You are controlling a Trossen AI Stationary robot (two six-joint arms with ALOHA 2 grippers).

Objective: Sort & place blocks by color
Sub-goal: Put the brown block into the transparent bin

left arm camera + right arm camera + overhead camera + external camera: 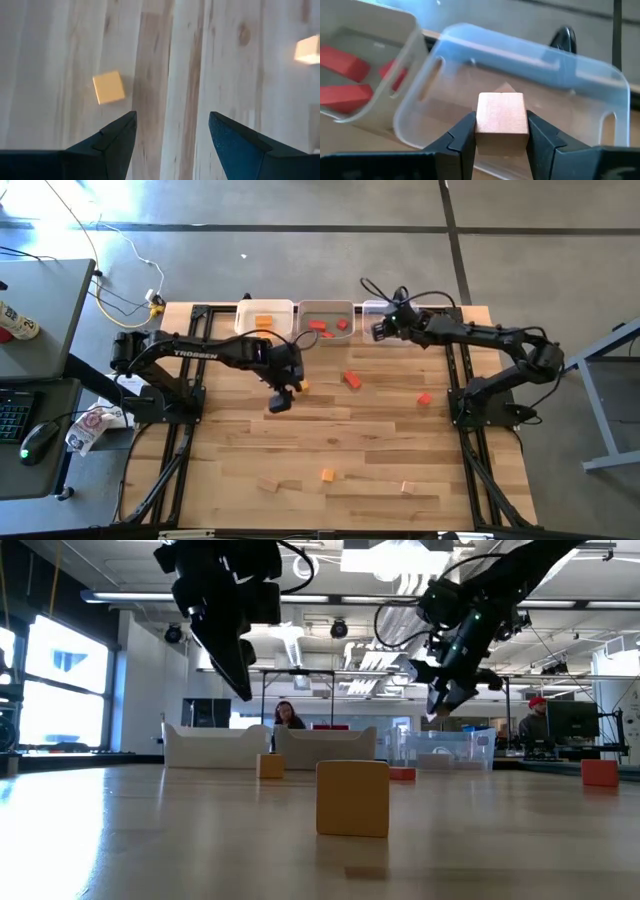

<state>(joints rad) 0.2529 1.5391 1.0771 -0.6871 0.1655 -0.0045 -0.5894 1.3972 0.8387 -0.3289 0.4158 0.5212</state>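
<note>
The sorting is partly done. In the top centre of the high view the white bin [266, 314] holds an orange block and the middle bin [327, 311] red ones. The right hand [501, 131] grips a pale block [501, 121] over the clear bin [520, 75]. The left hand [172, 131], open, hangs above bare table, just to one side of an orange cube [108, 87]; several blocks remain on the counter [240, 450].

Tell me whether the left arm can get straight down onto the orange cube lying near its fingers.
Probably yes. The left gripper hangs open above bare table, and the orange cube sits just off to one side with nothing on or against it. A small sideways shift should centre it.
</note>
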